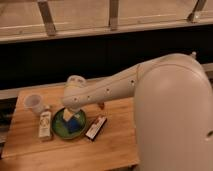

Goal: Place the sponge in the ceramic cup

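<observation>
The blue sponge (75,123) lies on the green plate (59,127) near the middle of the wooden table (115,147). The white ceramic cup (32,102) stands upright at the table's back left corner, apart from the plate. My gripper (70,113) hangs from the white arm (115,85) well above the plate, over the sponge's back edge. The arm's wrist hides part of the plate's far rim.
A white labelled bottle (45,125) stands just left of the plate, between it and the cup. A flat black-and-white packet (96,127) lies right of the plate. The robot's large white body (175,120) fills the right side. A dark wall with railings runs behind the table.
</observation>
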Tool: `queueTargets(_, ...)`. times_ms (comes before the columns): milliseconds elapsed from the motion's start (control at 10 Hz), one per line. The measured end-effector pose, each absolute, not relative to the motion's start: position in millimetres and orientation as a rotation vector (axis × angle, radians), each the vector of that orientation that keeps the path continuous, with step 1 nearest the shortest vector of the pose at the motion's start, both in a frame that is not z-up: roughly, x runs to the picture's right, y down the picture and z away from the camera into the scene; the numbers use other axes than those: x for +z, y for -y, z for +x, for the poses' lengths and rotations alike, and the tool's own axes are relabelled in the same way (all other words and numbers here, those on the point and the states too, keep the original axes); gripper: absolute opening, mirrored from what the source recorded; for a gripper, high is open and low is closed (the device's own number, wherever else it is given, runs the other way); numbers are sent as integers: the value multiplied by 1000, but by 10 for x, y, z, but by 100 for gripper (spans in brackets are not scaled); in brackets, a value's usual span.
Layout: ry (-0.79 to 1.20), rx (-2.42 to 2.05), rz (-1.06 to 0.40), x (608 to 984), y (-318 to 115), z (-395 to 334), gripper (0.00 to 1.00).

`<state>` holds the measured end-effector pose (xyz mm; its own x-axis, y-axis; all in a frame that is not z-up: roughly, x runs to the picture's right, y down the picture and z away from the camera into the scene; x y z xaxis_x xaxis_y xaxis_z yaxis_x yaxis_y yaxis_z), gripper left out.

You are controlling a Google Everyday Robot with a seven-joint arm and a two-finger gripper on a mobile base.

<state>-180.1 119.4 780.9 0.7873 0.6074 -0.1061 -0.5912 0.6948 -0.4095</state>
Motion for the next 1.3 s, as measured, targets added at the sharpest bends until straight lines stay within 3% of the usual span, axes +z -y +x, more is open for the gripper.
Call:
queueTargets(400,-13,567,-472,7782,-1557,-2258,80)
queueTargets(800,-31,565,-527,8095,-1736,-2228,80)
queueTargets(1300,105,618,-632,8230,-1817,-2200,80)
